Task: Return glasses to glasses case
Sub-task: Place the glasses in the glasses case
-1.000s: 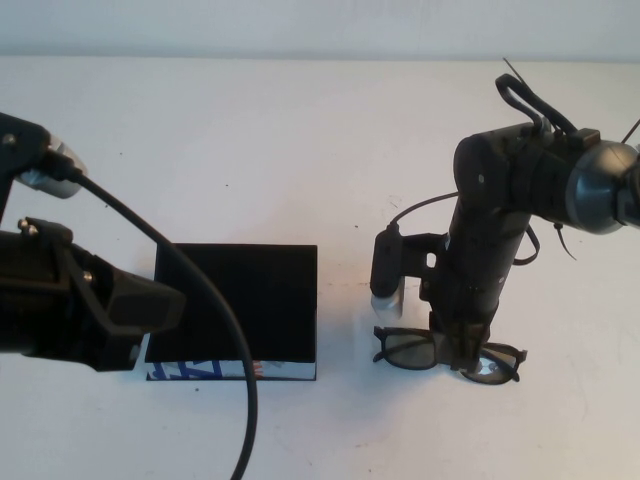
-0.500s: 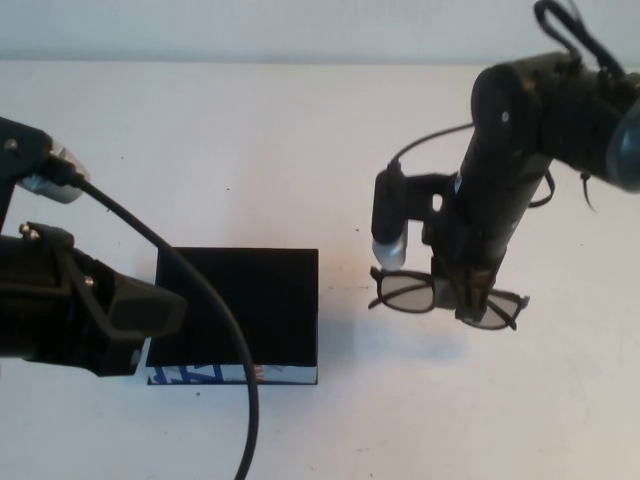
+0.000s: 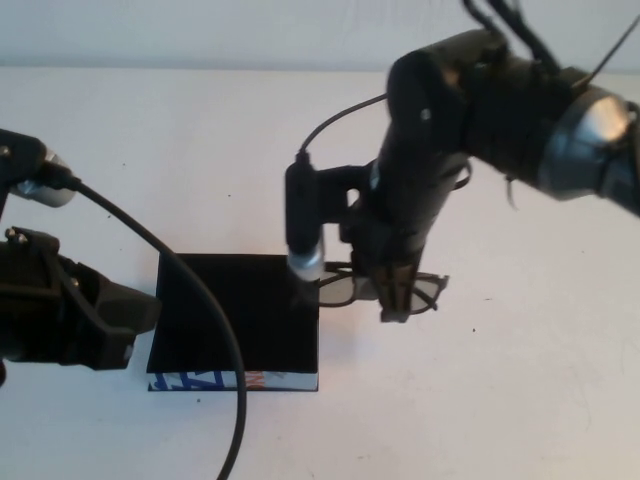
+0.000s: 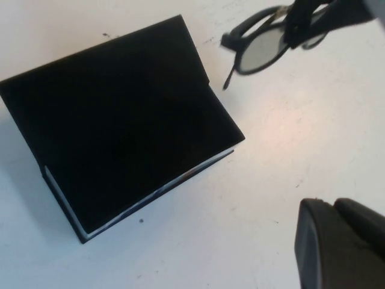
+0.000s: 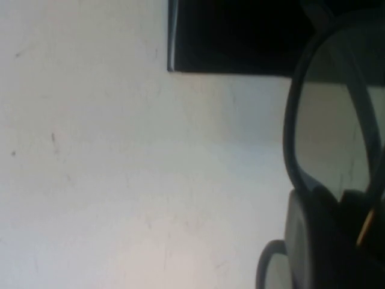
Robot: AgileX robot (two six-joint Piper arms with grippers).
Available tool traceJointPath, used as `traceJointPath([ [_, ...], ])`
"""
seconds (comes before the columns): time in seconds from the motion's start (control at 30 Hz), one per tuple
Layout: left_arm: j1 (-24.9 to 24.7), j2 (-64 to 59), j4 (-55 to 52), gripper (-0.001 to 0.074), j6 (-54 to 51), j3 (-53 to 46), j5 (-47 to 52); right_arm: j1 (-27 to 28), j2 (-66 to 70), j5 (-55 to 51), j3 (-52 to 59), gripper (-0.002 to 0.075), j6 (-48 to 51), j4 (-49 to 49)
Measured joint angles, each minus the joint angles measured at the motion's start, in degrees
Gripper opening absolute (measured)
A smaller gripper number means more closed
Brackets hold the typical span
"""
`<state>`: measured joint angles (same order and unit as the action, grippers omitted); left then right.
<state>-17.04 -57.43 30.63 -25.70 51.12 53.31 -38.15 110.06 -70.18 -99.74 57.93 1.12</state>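
Dark, thin-framed glasses [image 3: 378, 289] hang pinched at the bridge in the right gripper [image 3: 395, 300], light and fragile-looking, glasses case [image 3: 240, 318] just beside; left gripper [image 3: 100, 320] idles beyond it, fingers unreadable

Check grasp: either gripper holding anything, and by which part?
The right gripper holds the glasses near the bridge, in the air beside the glasses case. The left gripper, left of the case, holds nothing.

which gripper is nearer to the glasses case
Right. The left gripper hovers well above the glasses case by its left edge; the right gripper, shut on the glasses, is just off its right edge.
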Motion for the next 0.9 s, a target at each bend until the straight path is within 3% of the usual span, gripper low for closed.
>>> traceJointPath([
  [0.57, 0.0, 0.0, -3.29, -0.0002, 1.39, 0.0, -0.1, -8.0, 10.11, -0.04, -9.55, 0.0051, 0.0, -1.12],
  [0.9, 0.88, 3.09, -19.13, -0.0001, 14.95, 0.0, -1.31, -8.23, 12.33, -0.13, -12.61, 0.0051, 0.0, -0.81],
])
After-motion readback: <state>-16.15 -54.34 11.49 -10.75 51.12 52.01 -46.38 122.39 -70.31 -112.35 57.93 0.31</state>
